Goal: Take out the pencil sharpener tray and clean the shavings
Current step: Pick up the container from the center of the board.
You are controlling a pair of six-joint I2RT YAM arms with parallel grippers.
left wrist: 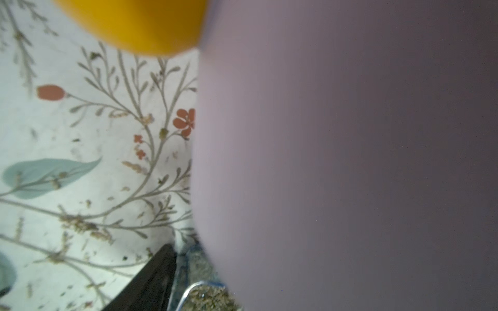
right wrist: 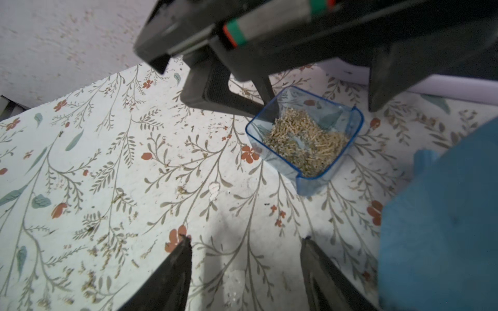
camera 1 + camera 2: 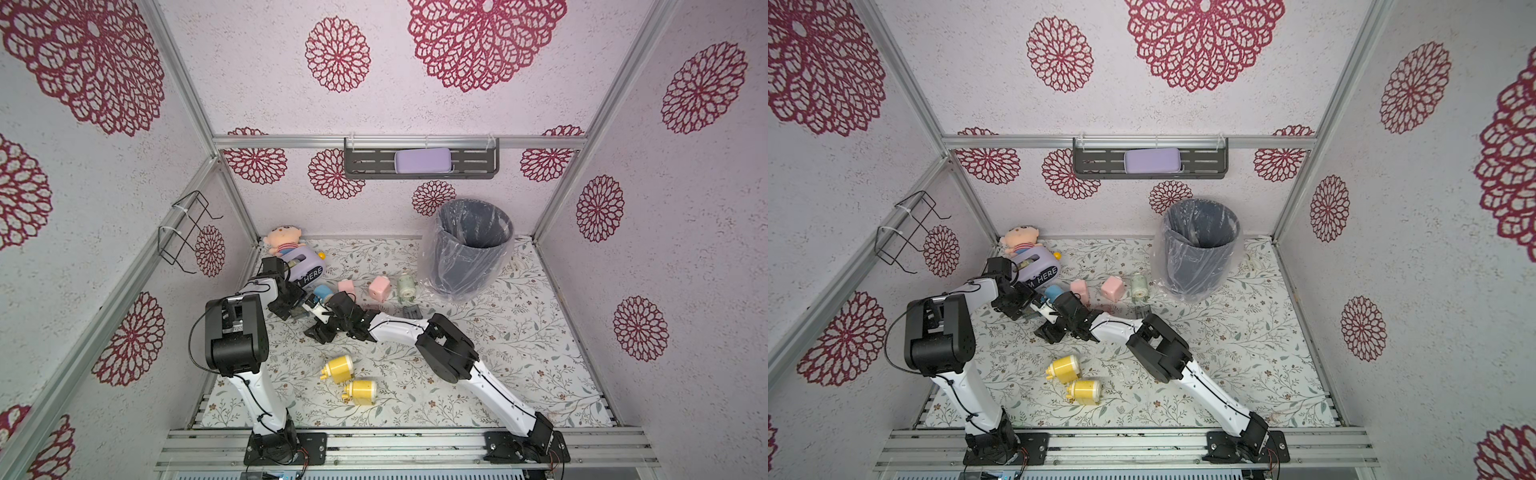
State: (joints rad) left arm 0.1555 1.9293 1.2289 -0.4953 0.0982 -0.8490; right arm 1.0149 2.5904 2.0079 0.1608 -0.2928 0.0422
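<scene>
Straddling the tray [image 2: 315,185], the left jaws stand apart.

The left arm [image 3: 257,386] is folding at the elbow and reaching forward, the left claw [image 2: 322,107] pointing down with its jaws standing apart. The right arm [image 3: 399,328] is stretching across toward it, the right claw [image 2: 246,242] hanging low, fingers [image 2: 175,269] spread
</scene>
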